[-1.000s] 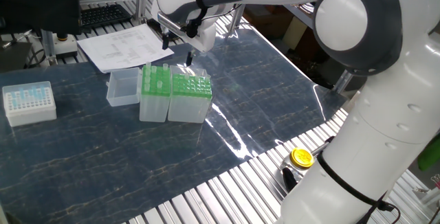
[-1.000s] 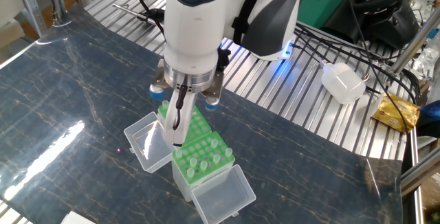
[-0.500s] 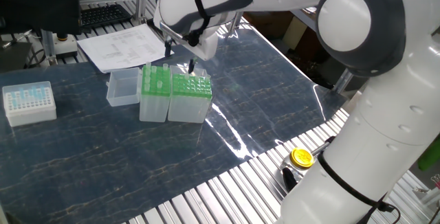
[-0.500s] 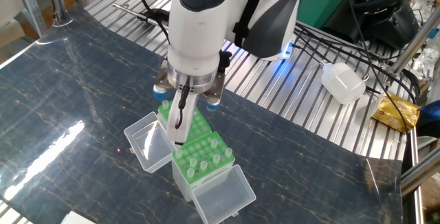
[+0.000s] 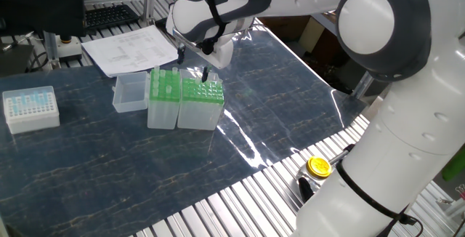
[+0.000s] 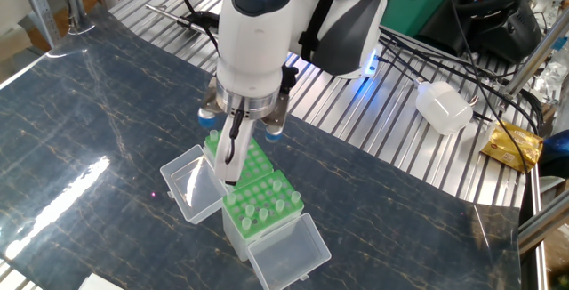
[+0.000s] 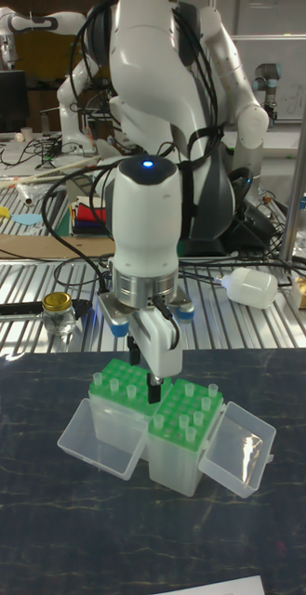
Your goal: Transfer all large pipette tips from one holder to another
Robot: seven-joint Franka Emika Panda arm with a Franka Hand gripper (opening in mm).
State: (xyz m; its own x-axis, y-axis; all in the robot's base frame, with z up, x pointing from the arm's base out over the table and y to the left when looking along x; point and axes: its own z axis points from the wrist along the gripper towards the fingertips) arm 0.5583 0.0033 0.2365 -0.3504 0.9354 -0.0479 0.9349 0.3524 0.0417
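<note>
Two green-topped boxes stand side by side. The wider holder [image 5: 200, 103] [image 7: 121, 410] has a flat green grid top. A few large pipette tips [image 7: 129, 391] stand in it. The narrower, taller box [image 5: 163, 97] [image 6: 259, 206] holds several tips [image 6: 263, 210]. My gripper [image 5: 194, 65] [image 7: 145, 372] hangs low over the wider holder, close to the seam between the boxes. Its fingers [image 6: 229, 161] point straight down. They are apart, and I see nothing between them. In the other fixed view the arm hides most of the wider holder.
Open clear lids [image 6: 190, 184] [image 6: 290, 251] lie beside the boxes. A white box of pale-blue tips [image 5: 30, 108] sits at the left. Papers [image 5: 131, 48] lie behind. A yellow-capped jar [image 5: 317, 166] and a white bottle [image 6: 444, 105] rest on the slatted bench.
The gripper has sunk lower and shifted slightly toward the wider holder's top. The boxes and tips have not moved.
</note>
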